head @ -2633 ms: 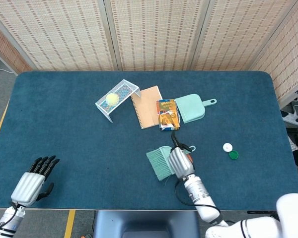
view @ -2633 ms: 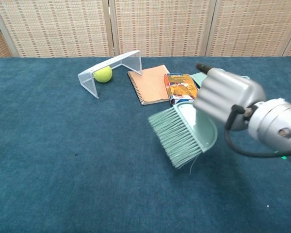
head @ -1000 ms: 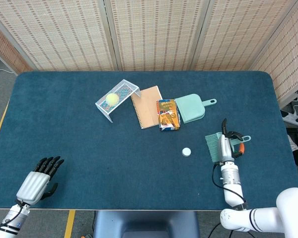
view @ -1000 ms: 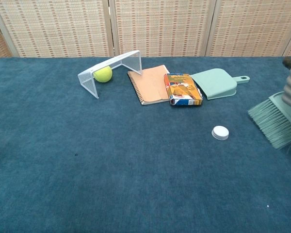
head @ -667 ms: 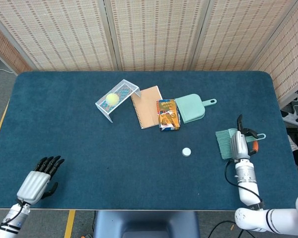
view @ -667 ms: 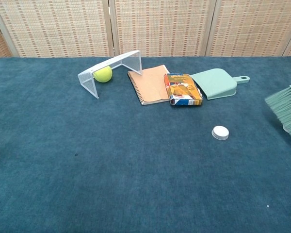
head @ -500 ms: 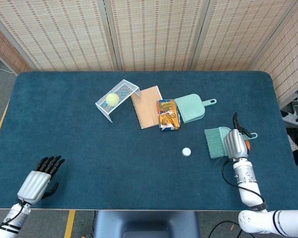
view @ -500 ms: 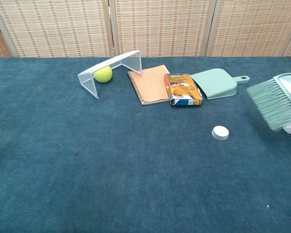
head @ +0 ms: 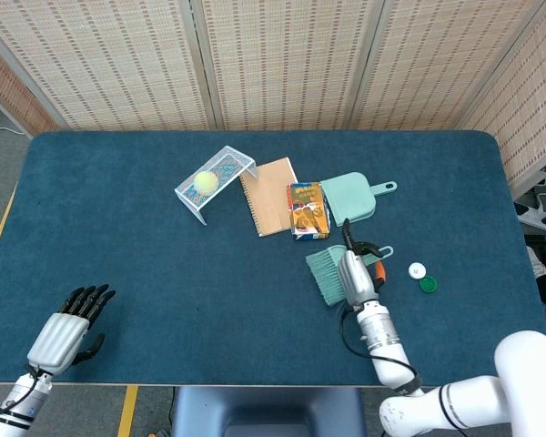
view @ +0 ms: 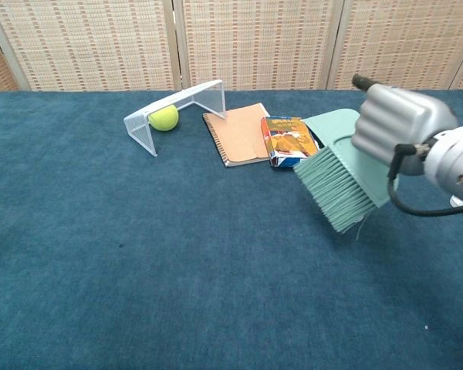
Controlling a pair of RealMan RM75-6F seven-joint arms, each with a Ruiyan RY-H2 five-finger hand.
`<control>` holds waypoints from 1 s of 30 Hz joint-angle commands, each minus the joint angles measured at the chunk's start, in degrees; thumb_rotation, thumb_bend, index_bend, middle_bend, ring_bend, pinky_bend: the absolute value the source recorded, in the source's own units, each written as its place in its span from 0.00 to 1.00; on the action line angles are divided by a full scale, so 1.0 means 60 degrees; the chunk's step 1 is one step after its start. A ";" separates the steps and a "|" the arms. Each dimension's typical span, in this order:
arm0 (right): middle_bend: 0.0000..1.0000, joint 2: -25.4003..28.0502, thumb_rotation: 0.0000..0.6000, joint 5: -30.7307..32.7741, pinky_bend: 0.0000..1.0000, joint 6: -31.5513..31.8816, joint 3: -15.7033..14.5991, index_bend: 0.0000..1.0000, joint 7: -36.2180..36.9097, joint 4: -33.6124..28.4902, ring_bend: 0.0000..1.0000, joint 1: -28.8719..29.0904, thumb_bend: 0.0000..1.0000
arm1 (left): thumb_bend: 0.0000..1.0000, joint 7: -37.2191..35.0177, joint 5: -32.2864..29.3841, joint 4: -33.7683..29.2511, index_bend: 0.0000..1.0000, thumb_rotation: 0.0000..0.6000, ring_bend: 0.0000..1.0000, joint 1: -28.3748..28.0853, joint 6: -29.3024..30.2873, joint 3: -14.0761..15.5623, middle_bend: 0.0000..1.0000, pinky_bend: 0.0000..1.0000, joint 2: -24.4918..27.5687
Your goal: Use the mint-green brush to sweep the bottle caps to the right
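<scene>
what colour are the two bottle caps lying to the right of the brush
One small round bottle cap is white, the other bottle cap green; the head view shows them best.

The right robot hand (head: 351,273) is reaching forward on its silver forearm, its silver-backed fingers (view: 397,123) wrapping closed around the handle of the mint-green plastic brush (head: 329,274), whose bristles are pointing left. A black cable is looping along the wrist. The left robot hand (head: 65,330) is resting low at the near left, holding nothing, its black fingers extending side by side.
</scene>
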 commanded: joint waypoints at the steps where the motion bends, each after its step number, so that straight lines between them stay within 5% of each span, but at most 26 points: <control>1: 0.87 -0.0849 1.00 0.0249 0.00 0.0283 0.0144 0.99 -0.0759 0.0667 0.61 0.0419 0.60 | 0.46 -0.0042 0.0012 0.0016 0.00 1.00 0.00 -0.0005 0.0008 0.0002 0.00 0.07 0.0013; 30: 0.87 -0.2019 1.00 0.0803 0.00 -0.0314 -0.0519 0.99 -0.1417 0.4162 0.61 0.0200 0.60 | 0.46 0.0027 -0.0174 0.0108 0.00 1.00 0.00 -0.0025 -0.0118 -0.0038 0.00 0.07 -0.0036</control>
